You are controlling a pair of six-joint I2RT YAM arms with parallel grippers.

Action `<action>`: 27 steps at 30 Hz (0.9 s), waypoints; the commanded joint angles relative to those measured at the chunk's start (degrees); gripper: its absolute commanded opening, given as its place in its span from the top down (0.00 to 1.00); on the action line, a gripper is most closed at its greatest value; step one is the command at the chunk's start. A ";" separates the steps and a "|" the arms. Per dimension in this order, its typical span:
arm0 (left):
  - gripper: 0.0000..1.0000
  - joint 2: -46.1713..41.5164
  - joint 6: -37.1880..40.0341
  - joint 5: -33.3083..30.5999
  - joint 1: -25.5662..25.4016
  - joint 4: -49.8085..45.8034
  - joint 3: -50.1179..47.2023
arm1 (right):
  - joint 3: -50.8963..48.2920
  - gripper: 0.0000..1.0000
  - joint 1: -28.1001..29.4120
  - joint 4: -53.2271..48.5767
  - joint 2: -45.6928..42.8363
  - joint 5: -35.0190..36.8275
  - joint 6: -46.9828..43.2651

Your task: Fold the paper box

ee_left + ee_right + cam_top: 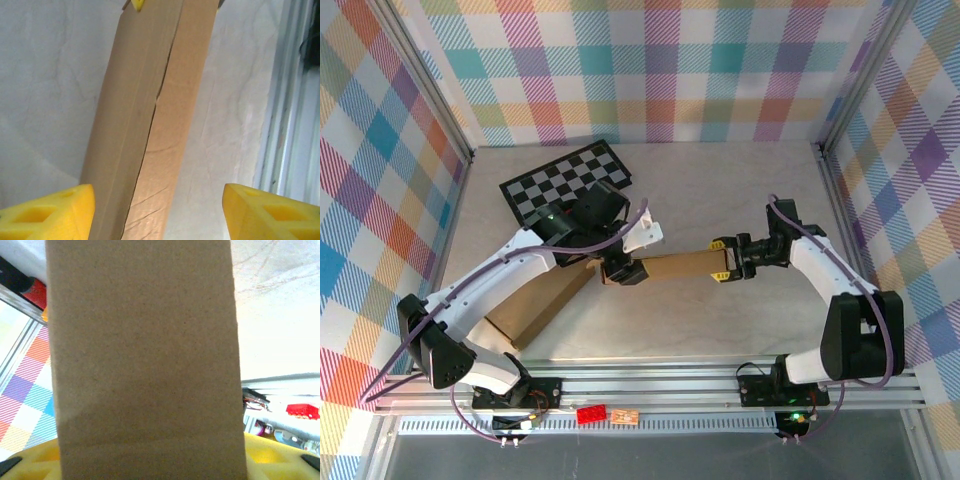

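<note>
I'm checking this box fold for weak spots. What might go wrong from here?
1. The left gripper stands open above the cardboard box, so the right gripper alone seems to hold it. The long piece may sag or twist.
2. The seam along the box gapes slightly, so it may spring apart unless pressed.

Brown box (142,360) panel is seen filling mid-frame top to bottom, flanked low down by yellow fingers (30,465). Plaid wall (22,405) is noted at left.
</note>
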 commanded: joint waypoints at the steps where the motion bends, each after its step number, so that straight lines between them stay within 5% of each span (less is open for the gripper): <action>1: 0.33 1.38 6.31 -4.44 -0.95 -2.96 -0.79 | -0.54 0.57 -0.27 -5.38 1.39 2.50 -0.19; 19: 0.28 7.13 7.25 -16.20 -3.30 4.43 -5.21 | -2.96 0.56 -2.73 -2.93 4.19 0.28 2.39; 27: 0.35 10.28 6.57 -15.19 -3.32 7.00 -4.09 | -3.99 0.40 -4.23 -5.20 3.60 2.38 2.36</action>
